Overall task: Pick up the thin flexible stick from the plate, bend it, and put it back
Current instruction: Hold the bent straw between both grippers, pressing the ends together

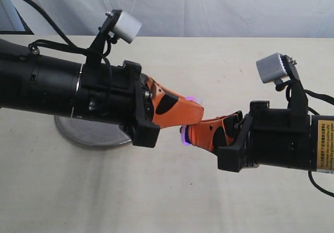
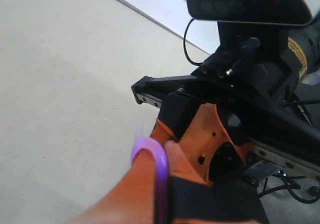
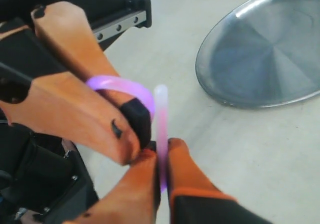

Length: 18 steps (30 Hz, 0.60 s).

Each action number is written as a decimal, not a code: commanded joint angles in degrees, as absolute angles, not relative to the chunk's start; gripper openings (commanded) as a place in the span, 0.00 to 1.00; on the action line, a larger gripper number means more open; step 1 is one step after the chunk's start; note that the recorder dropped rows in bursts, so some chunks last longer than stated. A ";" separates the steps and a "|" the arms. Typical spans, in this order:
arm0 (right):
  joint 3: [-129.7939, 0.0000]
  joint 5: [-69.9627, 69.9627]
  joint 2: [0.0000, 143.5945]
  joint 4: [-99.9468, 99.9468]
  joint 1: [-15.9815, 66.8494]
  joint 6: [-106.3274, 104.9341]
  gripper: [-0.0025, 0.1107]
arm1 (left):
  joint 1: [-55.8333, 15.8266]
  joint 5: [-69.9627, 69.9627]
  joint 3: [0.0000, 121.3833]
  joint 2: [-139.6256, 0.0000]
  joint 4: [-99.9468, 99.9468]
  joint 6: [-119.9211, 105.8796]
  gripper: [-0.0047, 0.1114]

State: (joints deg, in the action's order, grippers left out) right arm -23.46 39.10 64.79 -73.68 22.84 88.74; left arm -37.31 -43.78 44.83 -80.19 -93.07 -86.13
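Found the left pincer (image 1: 197,109), orange-fingered on a black arm, closed tight on the thin pink-purple plastic stick (image 3: 161,115), reaching in from 9 o'clock in the exterior view. Found the right pincer (image 1: 187,134), with the same orange fingers, likewise clamped on that stick, reaching in from 3 o'clock. Saw the two sets of tips meeting near the middle of the scene, the right one's just under the left one's at 6 o'clock; could not tell whether actually touching. Saw the stick bent into a tight loop between them: in the right wrist view, rising straight out from between the right pincer's fingers (image 3: 186,170) to a free pale end, with a glowing arc beside it at the left pincer's fingers. In the left wrist view, caught the same arc hooped over the orange fingertip, with one pale end poking out beyond it. Noted the stick held up in the air over the beige tabletop (image 1: 156,191), off the round shiny stainless-steel plate (image 1: 86,134). Placed that plate at 8 o'clock from the meeting tips in the exterior view, flat on the tabletop, largely hidden beneath the left arm.
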 commanded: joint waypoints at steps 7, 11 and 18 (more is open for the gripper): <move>-23.96 54.56 63.75 -76.56 24.17 86.89 0.01 | -36.86 -34.95 45.19 -81.65 -97.15 -88.85 0.04; -23.96 54.56 63.75 -76.56 24.17 86.89 0.01 | -36.86 -34.39 45.19 -81.65 -96.82 -88.84 0.04; -23.96 55.56 63.75 -76.56 24.17 86.99 0.01 | -37.10 -34.88 46.23 -81.65 -96.82 -89.11 0.04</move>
State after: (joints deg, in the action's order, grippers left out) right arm -23.56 33.64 64.68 -73.69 23.05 88.03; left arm -37.31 -40.92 45.05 -81.02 -94.50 -88.13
